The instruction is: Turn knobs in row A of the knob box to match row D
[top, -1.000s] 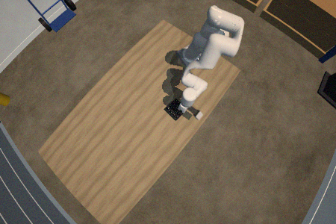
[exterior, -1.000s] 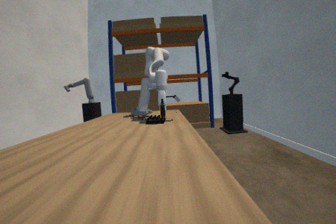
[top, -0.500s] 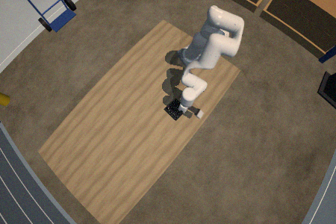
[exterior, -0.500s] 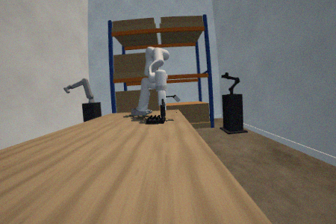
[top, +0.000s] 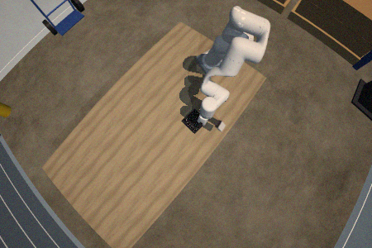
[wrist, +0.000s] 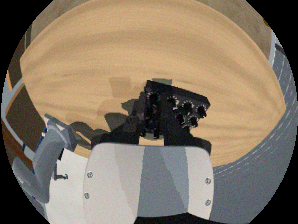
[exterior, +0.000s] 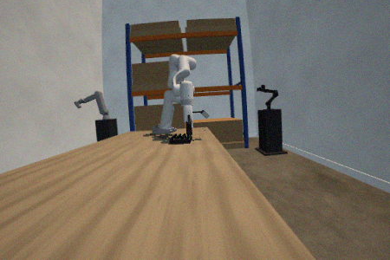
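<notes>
The black knob box (top: 191, 121) (exterior: 177, 141) (wrist: 176, 90) stands on the wooden table (top: 136, 134) (exterior: 143, 192) (wrist: 200, 55). In the wrist view it is turned a little against the gripper. My gripper (top: 201, 124) (exterior: 189, 135) (wrist: 153, 100) points down at one side of the box, with its fingers low among the knobs of the outermost line there. It is open by a narrow gap, with no knob seen clamped. One knob (wrist: 153, 97) shows just beyond the fingers, and more knobs (wrist: 187, 106) (wrist: 201, 111) show to the right. The fingers hide several knobs. The white lines, names and socket cannot be read.
A pale block on a dark bracket (top: 221, 126) (exterior: 201, 113) sticks out sideways from the arm's wrist, over the table's near long edge. The arm (top: 215, 93) (exterior: 185, 93) reaches in from its base at the table's far end. Shelves (exterior: 186, 90) stand behind the table.
</notes>
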